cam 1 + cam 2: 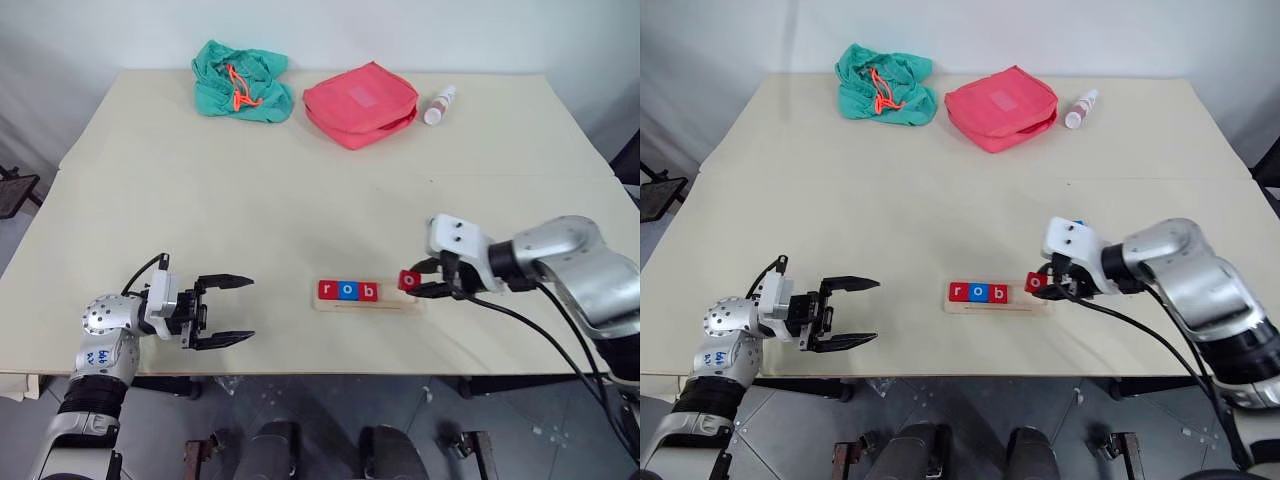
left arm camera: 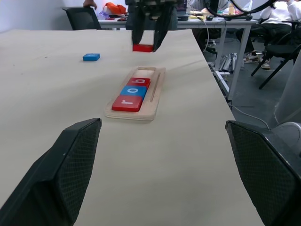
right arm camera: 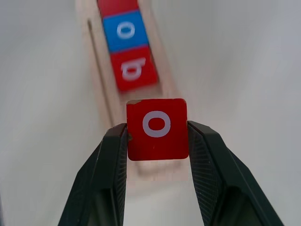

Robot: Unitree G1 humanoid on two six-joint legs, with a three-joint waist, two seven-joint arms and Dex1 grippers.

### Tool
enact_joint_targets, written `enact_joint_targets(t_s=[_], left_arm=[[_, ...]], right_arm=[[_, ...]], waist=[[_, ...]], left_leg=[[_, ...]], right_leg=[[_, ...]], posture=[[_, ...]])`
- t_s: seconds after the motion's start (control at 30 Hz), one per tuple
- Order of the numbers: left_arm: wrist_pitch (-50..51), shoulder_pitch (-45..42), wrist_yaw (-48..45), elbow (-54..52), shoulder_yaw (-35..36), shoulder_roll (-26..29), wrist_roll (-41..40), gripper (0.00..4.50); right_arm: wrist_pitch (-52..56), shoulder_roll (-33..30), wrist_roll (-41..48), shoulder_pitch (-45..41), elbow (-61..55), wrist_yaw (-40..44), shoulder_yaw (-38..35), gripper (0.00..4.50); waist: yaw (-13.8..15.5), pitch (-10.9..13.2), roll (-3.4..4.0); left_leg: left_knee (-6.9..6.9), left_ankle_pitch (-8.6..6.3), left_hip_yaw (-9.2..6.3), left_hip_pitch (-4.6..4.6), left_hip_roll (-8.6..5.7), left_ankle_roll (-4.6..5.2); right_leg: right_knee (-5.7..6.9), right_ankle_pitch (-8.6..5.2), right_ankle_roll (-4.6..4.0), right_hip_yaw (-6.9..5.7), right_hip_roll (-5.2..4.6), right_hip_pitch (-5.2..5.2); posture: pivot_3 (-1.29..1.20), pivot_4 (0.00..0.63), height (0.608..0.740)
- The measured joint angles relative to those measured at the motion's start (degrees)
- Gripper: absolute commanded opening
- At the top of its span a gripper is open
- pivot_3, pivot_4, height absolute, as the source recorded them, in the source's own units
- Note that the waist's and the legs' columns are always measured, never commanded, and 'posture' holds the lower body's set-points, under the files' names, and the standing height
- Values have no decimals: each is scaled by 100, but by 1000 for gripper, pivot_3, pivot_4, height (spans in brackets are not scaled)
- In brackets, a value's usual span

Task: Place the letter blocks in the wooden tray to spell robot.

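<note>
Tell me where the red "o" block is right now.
The small red square block with a white "o" is pinched in the right gripper, held over the right end of the pale wooden tray, beside the seated red "b" block.

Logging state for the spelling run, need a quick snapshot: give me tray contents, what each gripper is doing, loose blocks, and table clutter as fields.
tray: wooden tray near the table's front edge, holding red r, blue o, red b in a row; rest of groove free
right gripper: shut on red o block, over the tray's free end
left gripper: open, holding nothing, off to the tray's left
loose blocks: one blue block on the table beyond the tray
clutter: red pouch, green cloth bag, small bottle at the far edge
</note>
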Motion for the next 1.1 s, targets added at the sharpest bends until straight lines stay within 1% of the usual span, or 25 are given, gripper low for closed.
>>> enact_joint_targets(t_s=[0.23,0.47,0.73,0.83,0.87,0.9,1.0,1.03,1.1], left_arm=[[-15,-33,0,5,1,0,1,4500],[-15,-33,0,3,9,0,5,4500],[-15,-32,0,0,24,0,10,4500],[-15,-31,0,-5,27,0,11,4500],[-15,-31,0,-9,27,0,11,4500],[-15,-31,0,-10,27,0,12,4500],[-15,-31,0,-11,28,0,16,4500],[-15,-31,0,-10,28,0,18,4500],[-15,-31,0,-10,28,-1,24,4500]], right_arm=[[-230,277,-259,-347,451,65,463,1445],[-397,391,-460,-480,654,254,722,1445],[-467,424,-578,-481,672,390,735,1445],[-468,495,-618,-481,672,407,735,2491],[-469,509,-622,-481,671,417,737,2913],[-470,511,-625,-481,671,425,740,3154],[-471,528,-674,-481,670,470,742,4218],[-468,528,-679,-481,669,486,742,4483],[-446,528,-681,-481,649,507,742,4483]], waist=[[-26,0,0],[-19,0,0],[-21,0,0],[-21,0,0],[-19,0,0],[-18,0,0],[-19,0,0],[-19,0,0],[-21,0,0]], left_leg=[[-2,0,0,0,-2,0],[-2,0,0,-1,-3,0],[-2,0,0,-1,-2,0],[-2,0,0,-1,-2,0],[-2,0,0,-1,-3,0],[-2,0,0,-1,-3,0],[-2,0,0,-1,-3,0],[-2,0,0,0,-3,0],[-2,0,0,-1,-3,0]], right_leg=[[7,0,0,-1,0,-5],[7,0,0,0,0,-6],[8,0,0,0,0,-6],[8,0,0,-1,0,-6],[8,0,0,-1,0,-6],[8,0,0,0,0,-5],[7,0,0,-1,0,-5],[7,0,0,-1,0,-6],[8,0,0,-1,0,-6]], posture=[[0,150,740],[0,150,740],[0,150,740],[0,150,740],[0,150,740],[0,150,740],[0,150,740],[0,150,740],[0,150,740]])
